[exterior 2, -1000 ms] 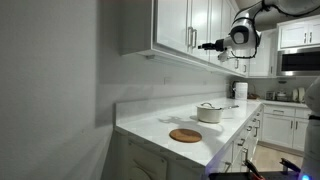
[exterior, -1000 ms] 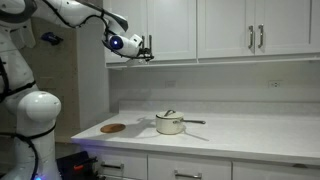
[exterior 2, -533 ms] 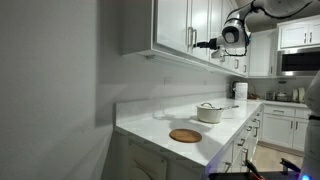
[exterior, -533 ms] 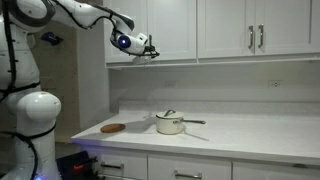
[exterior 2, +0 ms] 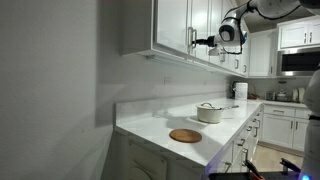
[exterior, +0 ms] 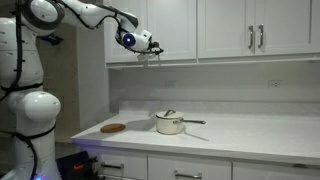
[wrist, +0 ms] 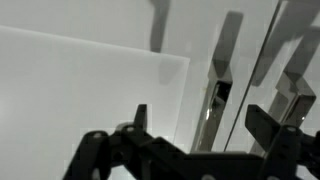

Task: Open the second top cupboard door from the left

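The white top cupboards run along the wall in both exterior views. The second door from the left point(exterior: 172, 28) is closed. My gripper point(exterior: 154, 50) is at the lower edge of the cupboards, at the seam between the first and second doors. In an exterior view my gripper point(exterior 2: 202, 42) is right beside a vertical metal handle point(exterior 2: 190, 40). In the wrist view my gripper point(wrist: 205, 125) is open, its dark fingers point(wrist: 140, 118) spread to either side of a metal handle point(wrist: 218, 98) on the white door point(wrist: 90, 90). It holds nothing.
A white pot point(exterior: 170, 123) with a handle and a round wooden board point(exterior: 113, 128) sit on the white countertop point(exterior: 240, 135) below. Two more handles point(exterior: 256, 38) show on the doors further along. The robot's white base point(exterior: 47, 168) stands at the counter's end.
My gripper has risen and moved in toward the cupboard doors, up to the handle.
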### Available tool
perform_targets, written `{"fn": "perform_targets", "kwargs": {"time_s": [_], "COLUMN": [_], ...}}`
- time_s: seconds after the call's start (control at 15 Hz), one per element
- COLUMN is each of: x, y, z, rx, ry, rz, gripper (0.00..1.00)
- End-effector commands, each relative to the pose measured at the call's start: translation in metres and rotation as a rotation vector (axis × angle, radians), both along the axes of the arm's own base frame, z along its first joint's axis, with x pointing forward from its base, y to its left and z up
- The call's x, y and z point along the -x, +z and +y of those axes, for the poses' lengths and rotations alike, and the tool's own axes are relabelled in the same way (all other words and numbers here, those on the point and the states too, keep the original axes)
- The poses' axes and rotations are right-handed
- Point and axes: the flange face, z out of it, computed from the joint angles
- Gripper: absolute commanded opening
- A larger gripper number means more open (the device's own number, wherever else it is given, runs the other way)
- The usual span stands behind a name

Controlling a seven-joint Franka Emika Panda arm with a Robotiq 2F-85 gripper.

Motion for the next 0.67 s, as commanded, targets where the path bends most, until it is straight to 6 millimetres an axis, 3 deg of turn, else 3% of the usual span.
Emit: {"fn": "perform_targets", "kwargs": {"time_s": [0.0, 0.07, 0.6], "x": [-0.017, -0.020, -0.029], "y": [0.008, 0.009, 0.009], "z": [0.001, 0.001, 0.008], "rx": [0.002, 0.003, 0.008], "ry": [-0.041, -0.045, -0.074], "rz": [-0.023, -0.023, -0.004], "gripper": [0.75, 0.74, 0.13]}}
